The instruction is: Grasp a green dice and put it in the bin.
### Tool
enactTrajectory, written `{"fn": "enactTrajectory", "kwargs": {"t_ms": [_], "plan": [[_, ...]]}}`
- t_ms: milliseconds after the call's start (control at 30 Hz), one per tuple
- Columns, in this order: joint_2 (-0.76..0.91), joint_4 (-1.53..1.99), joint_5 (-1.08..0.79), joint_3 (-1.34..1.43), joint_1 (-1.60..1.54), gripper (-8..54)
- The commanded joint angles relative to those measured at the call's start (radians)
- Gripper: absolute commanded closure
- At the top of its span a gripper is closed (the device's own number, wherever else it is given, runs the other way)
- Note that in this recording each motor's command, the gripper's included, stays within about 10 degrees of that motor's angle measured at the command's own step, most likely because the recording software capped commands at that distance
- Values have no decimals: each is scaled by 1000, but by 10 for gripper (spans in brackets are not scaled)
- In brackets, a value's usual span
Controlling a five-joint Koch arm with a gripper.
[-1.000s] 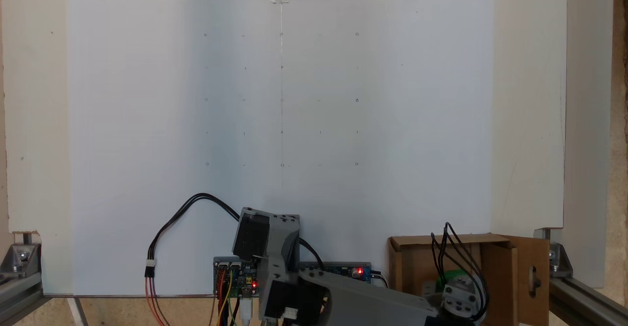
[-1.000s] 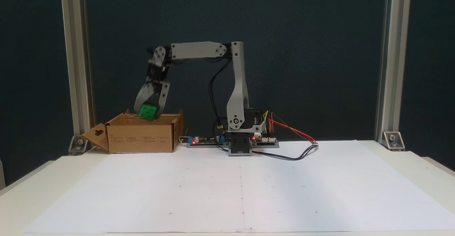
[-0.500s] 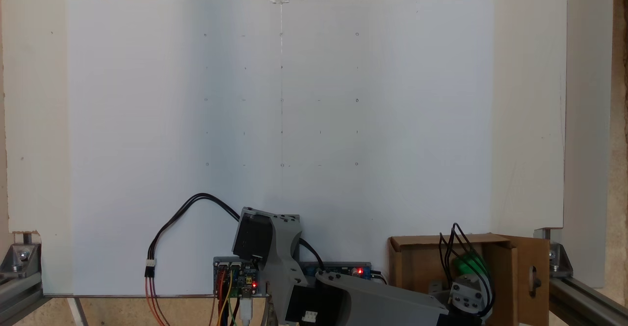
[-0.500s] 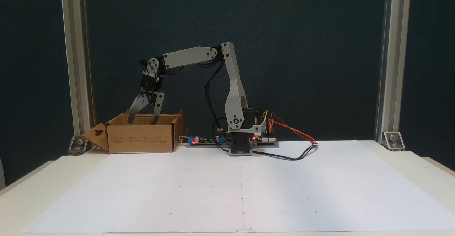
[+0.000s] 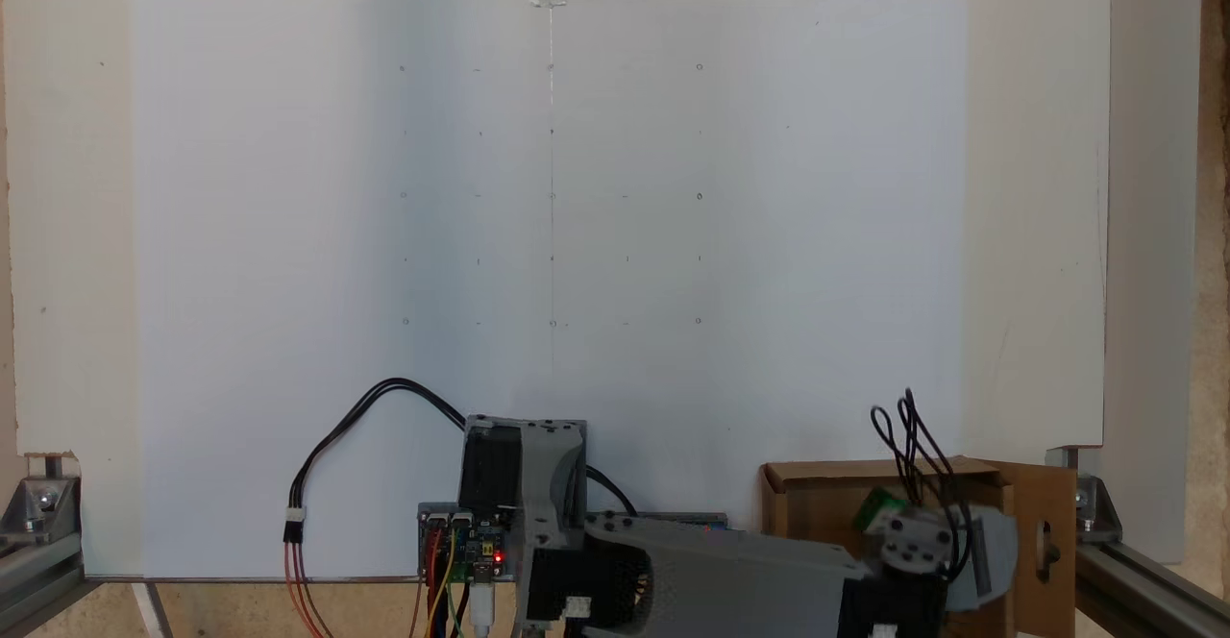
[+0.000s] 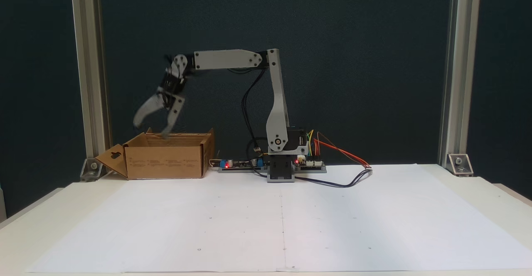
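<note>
In a fixed view that looks down on the table, the arm lies along the bottom edge, its grey forearm (image 5: 730, 571) reaching right toward the bin (image 5: 817, 503), a brown cardboard box at the lower right. The wrist joint (image 5: 918, 542) sits over the box opening with black cables (image 5: 913, 436) looping above it. The green dice (image 5: 876, 506) shows as a small green patch inside the bin, just left of the wrist and partly covered by it. A blurred grey jaw sticks out to the right of the wrist, in front of the box's side flap (image 5: 1047, 532) with its cut-out hole; from here the jaw spread cannot be told.

In the fixed view from the front, the gripper (image 6: 150, 128) hangs just above the bin's (image 6: 166, 161) top edge at its left half. Its two jaws stand wide apart, blurred, with nothing between them; the right tip is close to the rim. The upper arm (image 6: 277, 101) rises nearly upright from the base (image 6: 282, 170), the forearm (image 6: 226, 59) runs level to the left, and the wrist bends down and leftward. The flap (image 6: 111, 159) folds out at the box's left. The white paper sheet (image 6: 282, 222) covers the table in front.
</note>
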State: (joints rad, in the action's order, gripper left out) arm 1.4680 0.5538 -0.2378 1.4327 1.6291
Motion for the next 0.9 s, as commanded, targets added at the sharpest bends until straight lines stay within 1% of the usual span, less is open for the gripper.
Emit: {"fn": "enactTrajectory", "kwargs": {"t_ms": [0, 100, 167, 333, 400, 567, 767, 867], "plan": [[46, -23, 150, -64, -110, 100], [72, -20, 189, -64, -229, 50], [97, -20, 204, -64, -322, 39], [169, -21, 229, -64, -586, 33], [204, -21, 229, -63, -704, 15], [288, -21, 229, 8, -1039, 12], [483, -25, 230, 210, -1439, 11], [563, -46, 232, 307, -1562, 12]]}}
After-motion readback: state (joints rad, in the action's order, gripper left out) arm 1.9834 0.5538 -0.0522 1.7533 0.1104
